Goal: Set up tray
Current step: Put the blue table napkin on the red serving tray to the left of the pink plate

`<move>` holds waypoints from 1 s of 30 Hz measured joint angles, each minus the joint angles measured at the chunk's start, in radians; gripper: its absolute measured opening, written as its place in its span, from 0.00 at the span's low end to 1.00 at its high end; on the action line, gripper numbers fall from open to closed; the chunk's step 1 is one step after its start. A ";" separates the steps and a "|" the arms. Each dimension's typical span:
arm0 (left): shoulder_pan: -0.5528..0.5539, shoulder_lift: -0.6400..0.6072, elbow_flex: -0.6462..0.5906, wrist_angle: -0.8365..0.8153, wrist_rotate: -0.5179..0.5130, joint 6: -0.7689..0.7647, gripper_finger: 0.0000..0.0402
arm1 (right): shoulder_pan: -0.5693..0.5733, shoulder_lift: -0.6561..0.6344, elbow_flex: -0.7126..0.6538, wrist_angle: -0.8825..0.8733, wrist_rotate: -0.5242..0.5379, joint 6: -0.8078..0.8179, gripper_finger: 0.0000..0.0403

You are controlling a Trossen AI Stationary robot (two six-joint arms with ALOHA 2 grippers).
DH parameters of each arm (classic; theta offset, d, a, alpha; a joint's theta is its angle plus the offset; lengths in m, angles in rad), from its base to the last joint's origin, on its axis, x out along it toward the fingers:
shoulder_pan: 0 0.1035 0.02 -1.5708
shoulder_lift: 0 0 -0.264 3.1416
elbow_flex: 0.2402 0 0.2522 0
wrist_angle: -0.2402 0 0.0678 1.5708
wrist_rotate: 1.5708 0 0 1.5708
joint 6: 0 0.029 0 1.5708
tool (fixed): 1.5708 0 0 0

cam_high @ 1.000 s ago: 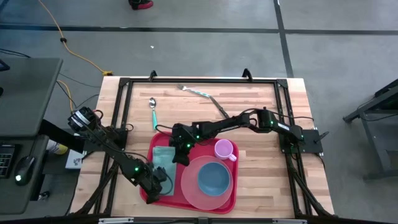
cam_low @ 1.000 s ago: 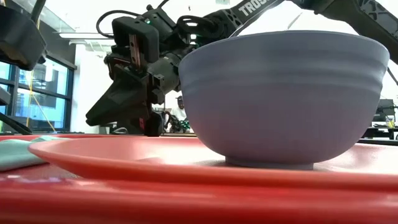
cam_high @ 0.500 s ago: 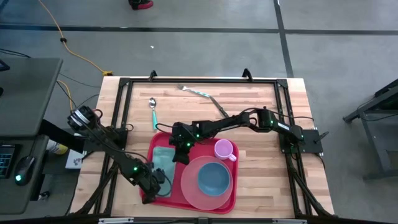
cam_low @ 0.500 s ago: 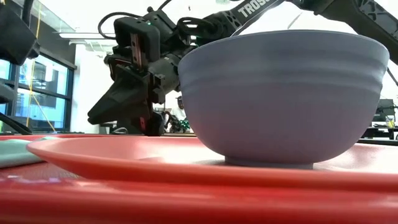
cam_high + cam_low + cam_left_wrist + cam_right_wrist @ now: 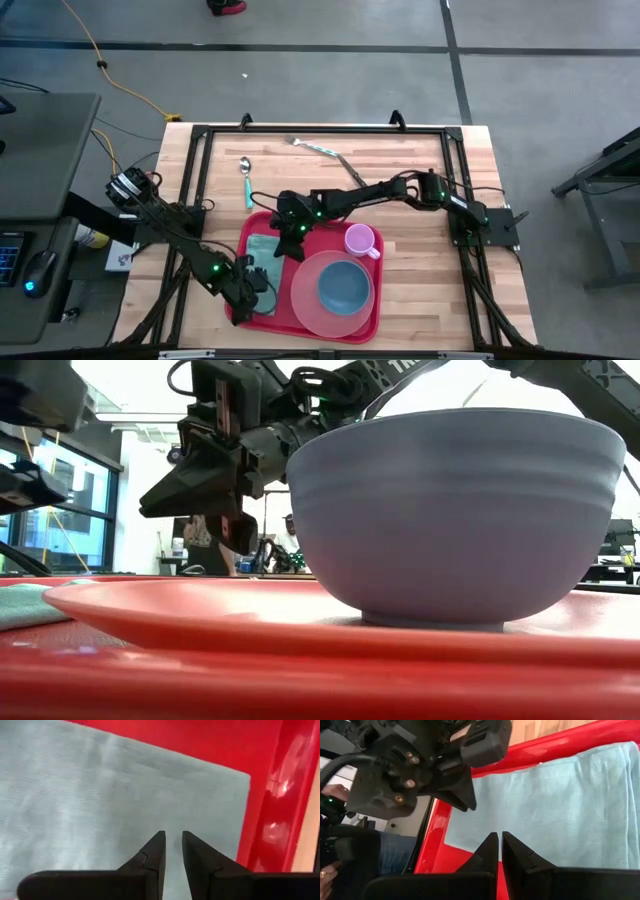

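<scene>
The red tray (image 5: 378,300) lies on the wooden table. Flat on its left part lies a light teal cloth (image 5: 262,256). A pink plate (image 5: 305,300) carrying a blue bowl (image 5: 343,285) and a pink cup (image 5: 360,240) fill the tray's right part. My left gripper (image 5: 171,837) hovers over the cloth (image 5: 100,800) near its near corner, slightly open with nothing between the fingers. My right gripper (image 5: 498,837) is shut and hangs above the cloth's (image 5: 560,805) far part, clear of it in the low view (image 5: 235,540).
A spoon (image 5: 246,180) lies on the bare wood beyond the tray's left corner. More cutlery (image 5: 325,152) lies near the far edge. A black frame (image 5: 200,170) runs around the tabletop. Bare wood shows to the right of the tray.
My right gripper has risen from just above the tray to well clear of it, still shut. My left wrist has rolled a little over the cloth's near end. The cloth has stayed flat on the tray.
</scene>
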 joint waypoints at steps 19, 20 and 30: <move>0.097 -0.009 0.002 -0.038 -0.044 0.054 0.10 | -0.174 -0.194 -0.002 -0.129 0.109 -0.094 0.00; 0.097 -0.009 0.002 -0.038 -0.046 0.054 0.09 | -0.194 -0.227 -0.002 -0.158 0.124 -0.112 0.00; 0.154 -0.009 0.003 -0.066 -0.130 0.060 0.06 | -0.228 -0.541 -0.001 -0.489 0.224 -0.319 0.00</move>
